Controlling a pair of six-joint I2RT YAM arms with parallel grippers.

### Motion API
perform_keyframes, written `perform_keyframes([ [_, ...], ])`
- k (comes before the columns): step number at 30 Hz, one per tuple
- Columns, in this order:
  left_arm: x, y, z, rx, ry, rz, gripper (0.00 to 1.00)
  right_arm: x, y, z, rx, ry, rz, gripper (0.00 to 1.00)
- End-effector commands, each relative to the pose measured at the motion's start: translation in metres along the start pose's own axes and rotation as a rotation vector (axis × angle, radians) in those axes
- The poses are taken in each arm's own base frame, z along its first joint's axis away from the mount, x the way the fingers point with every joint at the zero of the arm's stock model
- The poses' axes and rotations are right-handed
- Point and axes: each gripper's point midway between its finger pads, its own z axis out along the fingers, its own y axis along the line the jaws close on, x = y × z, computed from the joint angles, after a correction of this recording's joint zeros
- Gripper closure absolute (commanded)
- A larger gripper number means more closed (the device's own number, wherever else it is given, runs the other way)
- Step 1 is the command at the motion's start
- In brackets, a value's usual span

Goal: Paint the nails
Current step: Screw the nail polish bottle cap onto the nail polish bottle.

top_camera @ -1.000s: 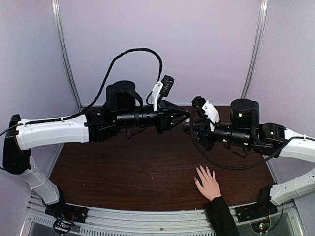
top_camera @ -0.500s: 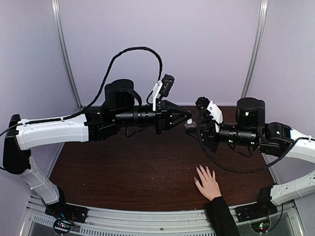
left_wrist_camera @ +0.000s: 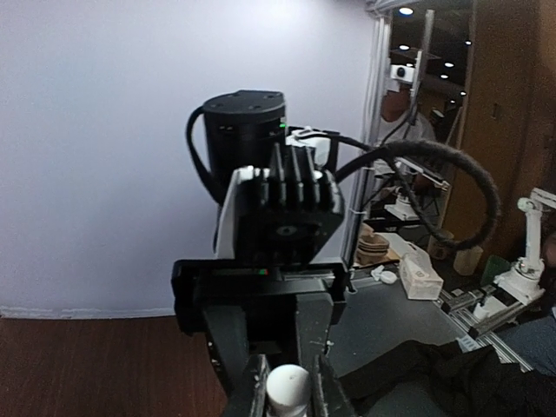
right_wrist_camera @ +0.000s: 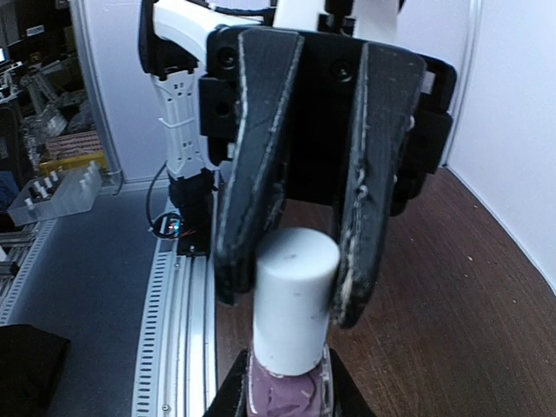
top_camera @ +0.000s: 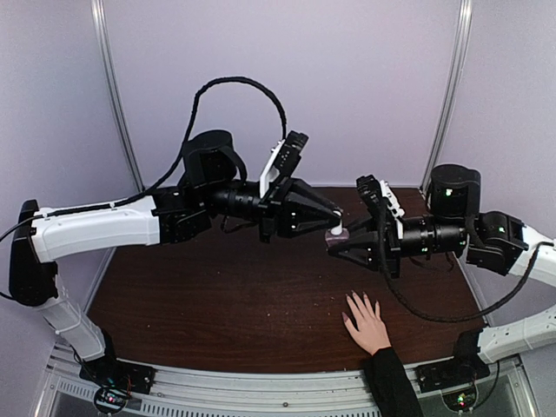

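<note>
- L gripper (top_camera: 334, 228): clamped on white cap (right_wrist_camera: 295, 291) of polish bottle (right_wrist_camera: 285, 393), held mid-air over table (top_camera: 217, 304).
- R gripper (top_camera: 332, 247): gripping bottle body from 3 o'clock side.
- Progress: early. Cap still on, no brush out, so opening, dipping & all painting left, I reckon.
- nails (top_camera: 351, 298) on hand (top_camera: 368, 327): flat on table, approx 5 o'clock of bottle, well apart; too small to check for polish.
</note>
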Motion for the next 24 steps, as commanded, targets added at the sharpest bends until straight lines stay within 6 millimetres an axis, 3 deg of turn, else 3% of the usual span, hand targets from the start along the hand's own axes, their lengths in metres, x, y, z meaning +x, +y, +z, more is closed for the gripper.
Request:
perform_keyframes([
  [1, 0.029, -0.026, 0.012, 0.194, 0.07, -0.051, 1.0, -0.057, 0.034, -0.01, -0.186, -0.174, -0.142, 1.0],
  [8, 0.028, -0.035, 0.011, 0.256, 0.077, -0.047, 0.97, -0.062, 0.039, -0.013, -0.215, -0.183, -0.157, 1.0],
  [15, 0.004, -0.01, -0.009, 0.095, -0.005, -0.038, 0.67, -0.049, 0.029, -0.011, -0.152, -0.14, -0.142, 1.0],
  [18, -0.011, -0.004, -0.025, -0.041, -0.041, 0.031, 0.54, -0.038, 0.014, -0.009, -0.063, -0.102, -0.12, 1.0],
  [21, -0.023, 0.0, -0.039, -0.162, -0.053, 0.072, 0.5, -0.028, -0.007, -0.008, 0.057, -0.058, -0.096, 1.0],
  [24, -0.024, 0.011, -0.048, -0.265, -0.057, 0.076, 0.48, -0.019, -0.03, -0.008, 0.187, -0.02, -0.069, 1.0],
])
